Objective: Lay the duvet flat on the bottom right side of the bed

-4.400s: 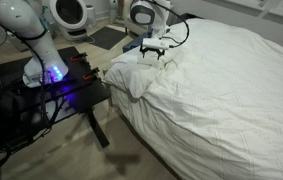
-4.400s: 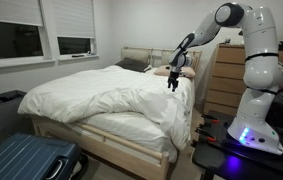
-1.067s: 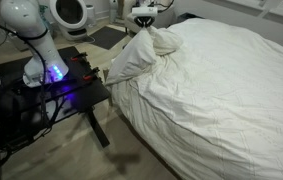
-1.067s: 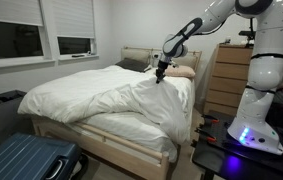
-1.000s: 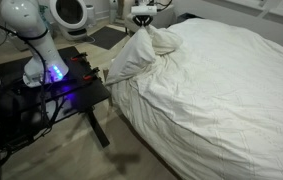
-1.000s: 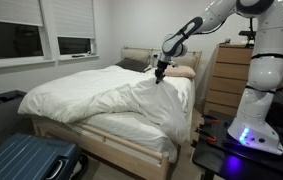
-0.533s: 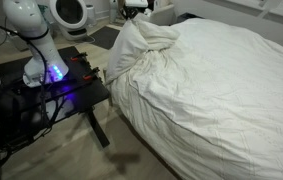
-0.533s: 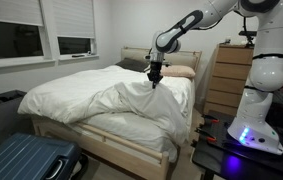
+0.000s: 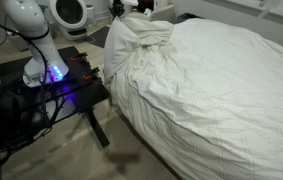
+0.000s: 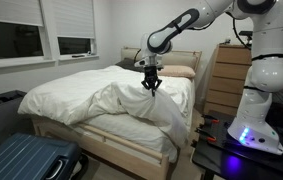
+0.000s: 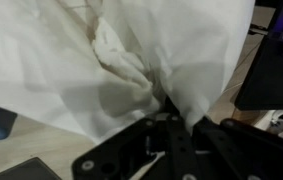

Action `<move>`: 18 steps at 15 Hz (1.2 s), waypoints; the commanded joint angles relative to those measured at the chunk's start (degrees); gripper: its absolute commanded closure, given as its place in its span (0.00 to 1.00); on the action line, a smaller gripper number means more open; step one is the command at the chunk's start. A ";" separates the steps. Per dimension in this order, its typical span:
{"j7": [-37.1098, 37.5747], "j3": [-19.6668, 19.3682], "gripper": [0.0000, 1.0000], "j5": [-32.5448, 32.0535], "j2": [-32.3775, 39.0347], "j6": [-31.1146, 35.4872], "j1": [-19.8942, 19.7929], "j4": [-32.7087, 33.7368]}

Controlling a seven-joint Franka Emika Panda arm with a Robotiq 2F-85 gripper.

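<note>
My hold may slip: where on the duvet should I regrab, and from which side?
Take the duvet at its gathered peak under the gripper, coming down from above. There the fabric bunches into a ridge the jaws can close across; elsewhere it lies spread and smooth.

The pincer [image 10: 149, 86] has risen and swung toward the foot of the bed, dragging the duvet [image 10: 131, 105] bunched beneath it.

Two dark windows [image 10: 11, 40] with half-lowered blinds sit in the pale wall [image 10: 121, 22] at upper left, a wooden dresser [image 10: 226, 85] stands at right, a blue suitcase [image 10: 21, 160] lies at lower left, and a black table [image 9: 81, 88] glowing blue stands on beige floor [image 9: 71, 155].
</note>
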 commanded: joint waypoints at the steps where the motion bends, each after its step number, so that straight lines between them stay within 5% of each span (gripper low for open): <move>1: -5.00 2.46 0.98 0.04 4.61 -6.20 2.12 5.01; 9: -11.62 7.64 0.98 -3.99 12.56 -16.04 7.17 11.19; 18: -16.93 8.19 0.99 -4.02 21.88 -13.16 8.36 14.01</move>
